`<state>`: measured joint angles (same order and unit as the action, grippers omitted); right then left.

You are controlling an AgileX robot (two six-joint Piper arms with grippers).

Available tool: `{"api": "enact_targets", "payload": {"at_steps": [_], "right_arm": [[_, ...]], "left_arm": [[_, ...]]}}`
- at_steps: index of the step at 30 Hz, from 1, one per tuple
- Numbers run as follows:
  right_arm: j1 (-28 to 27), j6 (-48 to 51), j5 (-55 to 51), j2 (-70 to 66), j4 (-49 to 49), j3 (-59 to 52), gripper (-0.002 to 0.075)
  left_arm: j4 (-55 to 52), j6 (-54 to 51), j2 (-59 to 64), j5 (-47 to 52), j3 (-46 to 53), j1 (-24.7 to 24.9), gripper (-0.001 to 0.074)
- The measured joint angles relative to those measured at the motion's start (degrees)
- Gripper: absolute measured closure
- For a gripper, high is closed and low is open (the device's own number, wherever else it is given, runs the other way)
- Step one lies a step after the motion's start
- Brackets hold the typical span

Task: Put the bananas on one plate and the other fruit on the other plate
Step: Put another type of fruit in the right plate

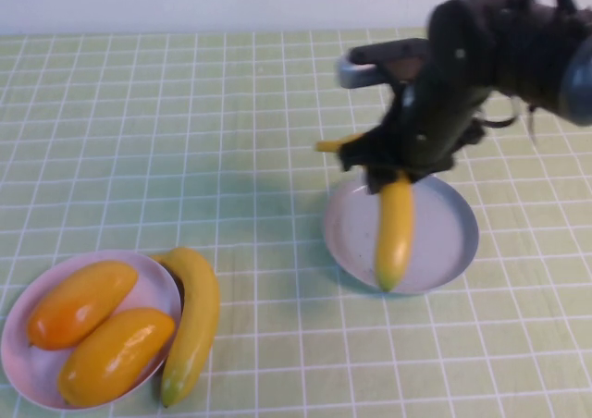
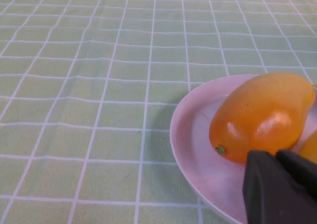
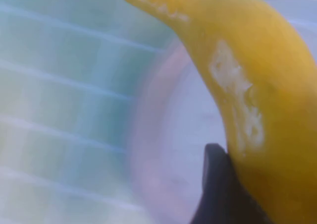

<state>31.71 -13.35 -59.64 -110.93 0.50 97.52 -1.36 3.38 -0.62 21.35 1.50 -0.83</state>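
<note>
While right tool (image 1: 393,179) grips banana (image 1: 395,233) | left tool (image 2: 282,184) over pink plate (image 2: 193,149)

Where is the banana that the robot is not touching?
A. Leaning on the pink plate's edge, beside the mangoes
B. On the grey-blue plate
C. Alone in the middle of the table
A: the free banana rests against the pink plate, beside the two mangoes.

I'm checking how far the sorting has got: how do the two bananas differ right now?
One banana hangs over the grey-blue plate under the right gripper, which grips its top end; the other banana lies on the cloth against the pink plate, untouched. The first points toward the camera; the second curves around the pink plate's rim. Both are yellow and curved. The left gripper is by the pink plate.
</note>
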Motion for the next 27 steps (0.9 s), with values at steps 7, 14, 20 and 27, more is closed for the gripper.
{"api": "enact_targets", "payload": {"at_steps": [7,14,20,27], "right_arm": [[-8.40,0.00,2.18,-1.29,-2.20,-5.17,0.0408],[-9.49,0.00,3.54,-5.69,-1.98,-5.17,0.0408],[-9.49,0.69,4.10,-7.50,-1.06,-5.17,0.0409],[-9.49,2.57,4.19,-7.59,0.04,-5.17,0.0358]], "left_arm": [[0.00,0.00,0.00,0.00,0.00,0.00,0.0733],[0.00,0.00,0.00,0.00,0.00,0.00,0.0733],[0.00,0.00,0.00,0.00,0.00,0.00,0.0733],[0.00,0.00,0.00,0.00,0.00,0.00,0.0733]]}}
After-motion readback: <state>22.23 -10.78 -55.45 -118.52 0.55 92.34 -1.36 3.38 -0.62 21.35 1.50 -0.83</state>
